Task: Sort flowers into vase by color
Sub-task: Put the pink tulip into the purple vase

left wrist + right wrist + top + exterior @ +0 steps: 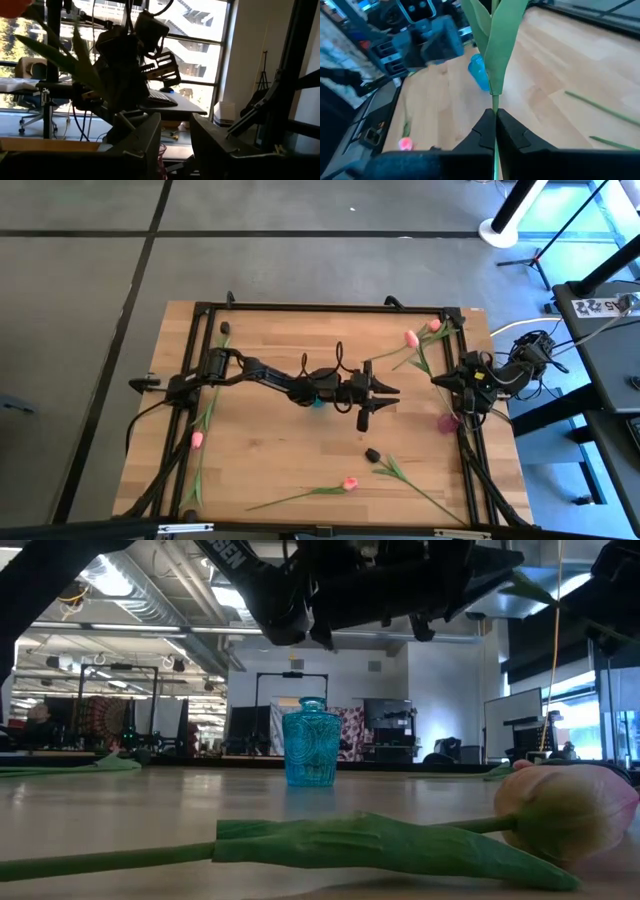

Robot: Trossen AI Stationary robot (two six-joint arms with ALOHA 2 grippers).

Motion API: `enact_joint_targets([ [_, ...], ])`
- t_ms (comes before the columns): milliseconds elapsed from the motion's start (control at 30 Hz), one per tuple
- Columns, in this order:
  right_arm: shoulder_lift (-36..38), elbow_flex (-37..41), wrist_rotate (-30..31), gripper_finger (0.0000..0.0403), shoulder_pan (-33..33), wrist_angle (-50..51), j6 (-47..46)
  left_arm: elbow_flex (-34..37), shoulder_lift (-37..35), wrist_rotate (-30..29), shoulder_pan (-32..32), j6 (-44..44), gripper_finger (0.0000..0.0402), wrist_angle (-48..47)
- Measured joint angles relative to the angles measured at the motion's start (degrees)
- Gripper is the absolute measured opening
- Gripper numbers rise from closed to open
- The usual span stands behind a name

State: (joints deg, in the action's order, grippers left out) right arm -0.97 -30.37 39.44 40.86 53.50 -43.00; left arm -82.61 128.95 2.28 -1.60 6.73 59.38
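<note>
While the light wooden table (260,450) has loose flowers lying on it, the turquoise patterned glass vase (311,742) stands empty.
Right above this vase stretches the dark left arm (260,372), and its left gripper (175,131) just past the vase has its fingers partly apart with nothing between them, probably waiting. Well apart from the vase, at the table's edge, the right gripper (495,116) is pinched tight on the thin green stem of an artificial tulip (496,55), raised off the wood, likely to carry it to a vase. Nearer the vase lie a pink-headed tulip (350,483) and a small black-headed tulip (371,454), both flat, unsorted.
</note>
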Motion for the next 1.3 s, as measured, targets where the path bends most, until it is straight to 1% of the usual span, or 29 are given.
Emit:
enact_joint_targets([
  [133,0.0,0.02,-0.58,0.0001,0.0,-1.44,2.41,0.02,-0.02,0.0,0.02,0.08,0.0101,0.43],
  [267,0.0,0.02,-0.61,0.0001,0.0,-2.2,4.34,-0.65,0.69,0.03,0.99,2.27,0.0101,2.21],
  [367,0.0,0.02,-0.55,0.0001,0.0,-2.85,5.41,-3.3,3.3,-0.03,1.5,2.99,0.0101,2.04],
  [567,-0.02,0.07,-0.54,0.0001,0.0,-2.86,5.63,-12.18,8.32,0.52,2.54,2.35,0.0102,-0.74],
  [700,0.0,0.07,-0.7,0.0001,0.0,-2.97,5.86,-15.61,9.75,1.4,4.34,4.68,0.0123,-3.58],
  [867,-0.24,0.07,-1.68,0.0001,0.0,-4.79,8.11,-16.0,9.7,0.22,5.58,5.51,0.0165,-2.27],
  [933,-0.91,0.09,-1.59,0.0001,0.0,-5.86,9.18,-16.0,9.7,0.47,6.47,7.34,0.0179,-2.21],
  [1100,-2.83,0.07,0.11,0.0001,0.0,-12.24,15.09,-16.0,9.7,4.9,6.74,8.37,0.0197,0.68],
  [1200,-3.67,-0.42,3.08,0.0001,0.0,-15.27,18.49,-16.82,9.7,7.26,6.15,9.51,0.0198,3.83],
  [1300,-4.41,-0.68,6.6,0.0001,-0.02,-18.39,21.28,-19.42,9.7,6.97,5.6,9.29,0.0198,3.19],
])
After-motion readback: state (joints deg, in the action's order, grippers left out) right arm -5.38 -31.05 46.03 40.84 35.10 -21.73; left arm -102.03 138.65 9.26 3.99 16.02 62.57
